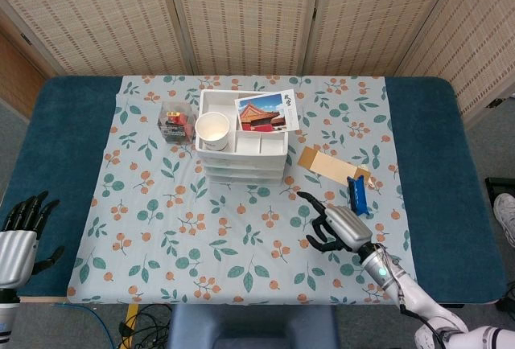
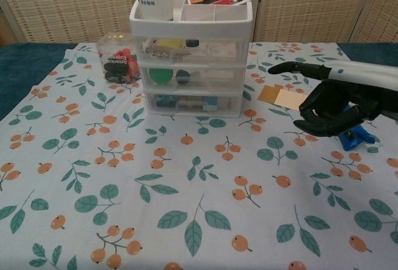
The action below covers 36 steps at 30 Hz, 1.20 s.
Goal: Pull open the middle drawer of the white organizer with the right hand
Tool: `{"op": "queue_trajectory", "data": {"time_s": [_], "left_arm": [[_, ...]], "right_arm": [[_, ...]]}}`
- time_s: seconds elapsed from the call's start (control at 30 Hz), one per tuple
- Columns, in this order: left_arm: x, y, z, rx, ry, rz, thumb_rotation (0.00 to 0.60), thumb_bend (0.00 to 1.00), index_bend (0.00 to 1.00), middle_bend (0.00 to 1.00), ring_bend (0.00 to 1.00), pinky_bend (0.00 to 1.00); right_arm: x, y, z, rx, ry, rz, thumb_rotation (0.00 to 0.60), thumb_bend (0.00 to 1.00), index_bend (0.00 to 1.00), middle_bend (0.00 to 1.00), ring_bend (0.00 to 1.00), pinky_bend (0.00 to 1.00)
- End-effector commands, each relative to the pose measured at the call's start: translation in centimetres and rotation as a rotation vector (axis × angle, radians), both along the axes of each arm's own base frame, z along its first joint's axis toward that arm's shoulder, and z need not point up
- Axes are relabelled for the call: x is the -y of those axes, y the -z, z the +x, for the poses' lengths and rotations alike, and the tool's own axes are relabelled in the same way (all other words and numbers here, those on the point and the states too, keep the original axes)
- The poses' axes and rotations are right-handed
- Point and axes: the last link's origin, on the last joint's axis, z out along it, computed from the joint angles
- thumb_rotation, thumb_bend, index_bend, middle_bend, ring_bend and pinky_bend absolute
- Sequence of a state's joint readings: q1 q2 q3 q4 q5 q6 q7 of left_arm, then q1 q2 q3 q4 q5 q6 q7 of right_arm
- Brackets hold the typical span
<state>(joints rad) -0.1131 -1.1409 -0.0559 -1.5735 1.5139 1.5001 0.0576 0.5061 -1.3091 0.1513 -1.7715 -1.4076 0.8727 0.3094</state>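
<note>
The white organizer (image 1: 241, 148) (image 2: 189, 58) stands at the back middle of the table, three drawers stacked, all closed. Its middle drawer (image 2: 189, 76) shows green and dark items through the clear front. A paper cup (image 1: 212, 130) and a postcard (image 1: 265, 112) sit on top. My right hand (image 1: 334, 224) (image 2: 333, 99) hovers over the cloth to the right of the organizer, one finger pointing toward it, the others curled, holding nothing. My left hand (image 1: 20, 232) hovers at the table's near left edge, fingers apart, empty.
A clear box of small items (image 1: 175, 120) stands left of the organizer. A tan card (image 1: 326, 164) and a blue snack packet (image 1: 356, 195) lie right of it, just behind my right hand. A floral cloth (image 1: 201, 236) covers the table.
</note>
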Motion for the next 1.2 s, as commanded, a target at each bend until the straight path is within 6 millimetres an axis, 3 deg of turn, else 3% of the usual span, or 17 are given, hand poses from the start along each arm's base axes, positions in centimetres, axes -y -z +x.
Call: {"op": "queue_trajectory", "data": {"time_s": [0.03,0.5,1.2], "left_arm": [[0.0,0.0,0.0,0.005,0.002,-0.001,0.600,0.22,0.13,0.06,0.06,0.09],[-0.1,-0.2,0.0,-0.002,-0.004,-0.001,0.600,0.22,0.13,0.06,0.06,0.09],[-0.3,-0.4,-0.3,-0.013,-0.012,-0.001,0.600,0.22,0.13,0.06,0.06,0.09]], "right_arm": [[1.6,2.2,2.7,0.135,0.036,0.133,0.600,0.47,0.00,0.81,0.96,1.00],[5.8,6.6,6.3,0.323,0.091,0.205,0.600,0.51,0.00,0.81,0.97,1.00],[9.5,9.3,9.0,0.335,0.097,0.191,0.600,0.51,0.00,0.81,0.97,1.00]]}}
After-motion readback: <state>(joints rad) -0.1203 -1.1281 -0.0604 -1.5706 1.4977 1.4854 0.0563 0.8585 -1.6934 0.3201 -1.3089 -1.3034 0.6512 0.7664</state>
